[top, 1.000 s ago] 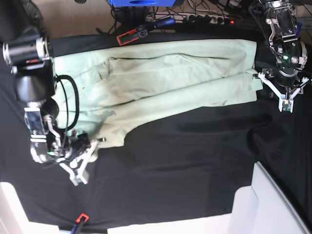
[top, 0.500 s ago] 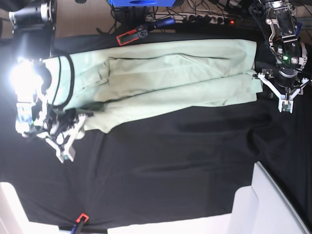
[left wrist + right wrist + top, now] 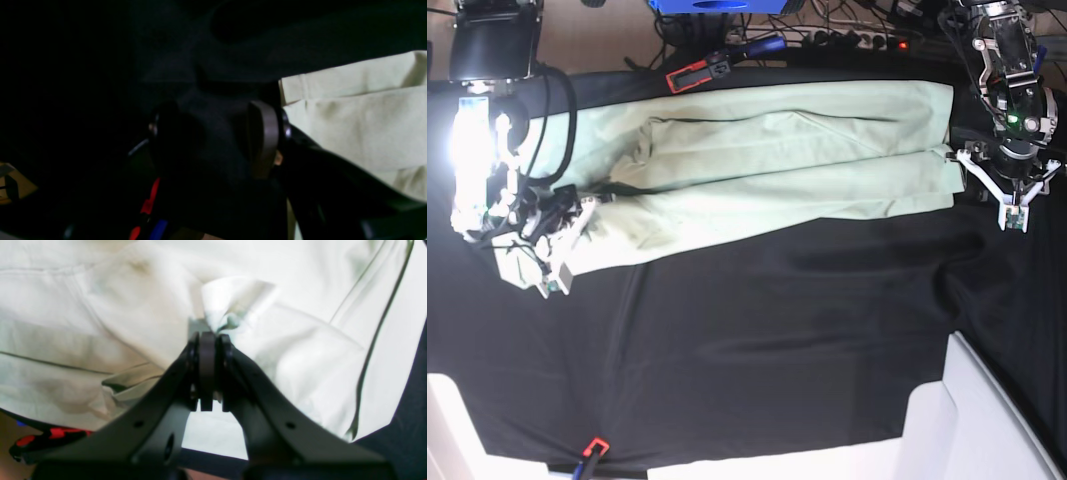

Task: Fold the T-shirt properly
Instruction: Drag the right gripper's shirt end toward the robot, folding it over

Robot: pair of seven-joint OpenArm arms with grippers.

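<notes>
Black cloth (image 3: 807,330) covers the table, rumpled into soft ridges, with the pale mint T-shirt (image 3: 777,160) lying long across its far side. Over the last second the right gripper (image 3: 207,336), jaws clamped on a bunched fold of the shirt, has dragged that end inward, so the lower flap has been drawn up and the strip is narrower: a lengthwise fold under way, I judge. Thin, limp cotton creases around the pinch. By the opposite hem the left gripper (image 3: 1013,208) hovers, jaws apart, holding nothing
</notes>
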